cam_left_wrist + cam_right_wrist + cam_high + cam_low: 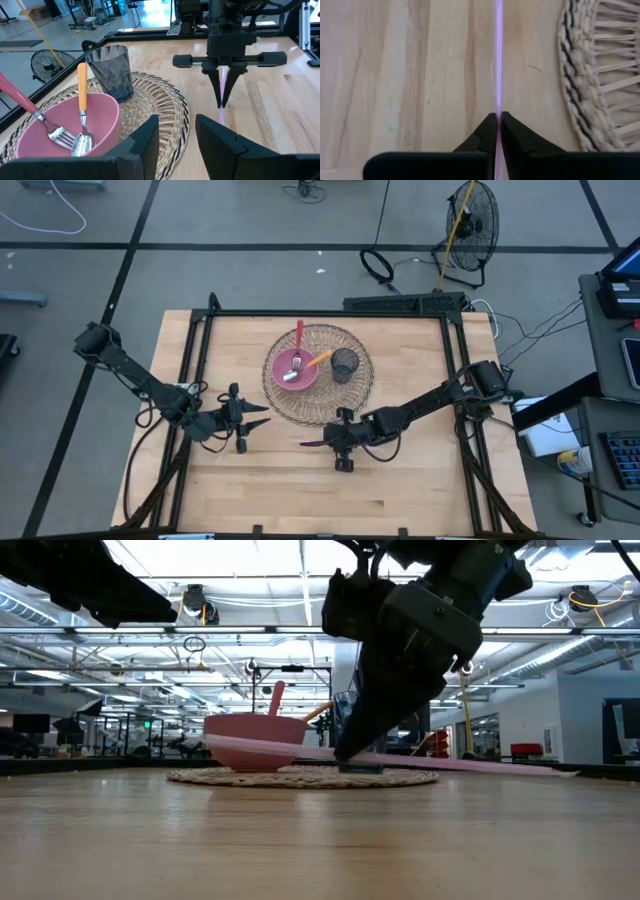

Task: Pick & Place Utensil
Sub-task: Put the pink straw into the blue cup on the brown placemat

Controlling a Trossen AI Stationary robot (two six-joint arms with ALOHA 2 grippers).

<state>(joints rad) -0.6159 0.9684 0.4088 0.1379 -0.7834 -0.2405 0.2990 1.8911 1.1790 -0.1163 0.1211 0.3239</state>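
Observation:
A thin pink utensil point(498, 60) shows edge-on in the right wrist view and as a long pink strip in the low view point(480, 763). My right gripper point(312, 443) is shut on it, near the woven mat's point(355, 395) near edge. My left gripper point(258, 423) is open and empty, left of the mat, facing the right gripper. A pink bowl point(291, 368) on the mat holds a red-handled fork point(299, 340) and an orange-handled spoon point(318, 359). A dark glass cup point(344, 364) stands beside the bowl. My right gripper pinches the pink utensil's flat sides point(498, 111) between its two fingertips. The fingers slant steeply down from the table's right and cross the utensil, which runs on past them toward the left. It stands on edge; in the low view it seems just clear of the table.
The table's black frame rails point(330, 313) run along the far, left and right sides. Bare wood point(300, 490) lies between the mat and the near edge. A fan point(470, 220) and cables are on the floor beyond the table.

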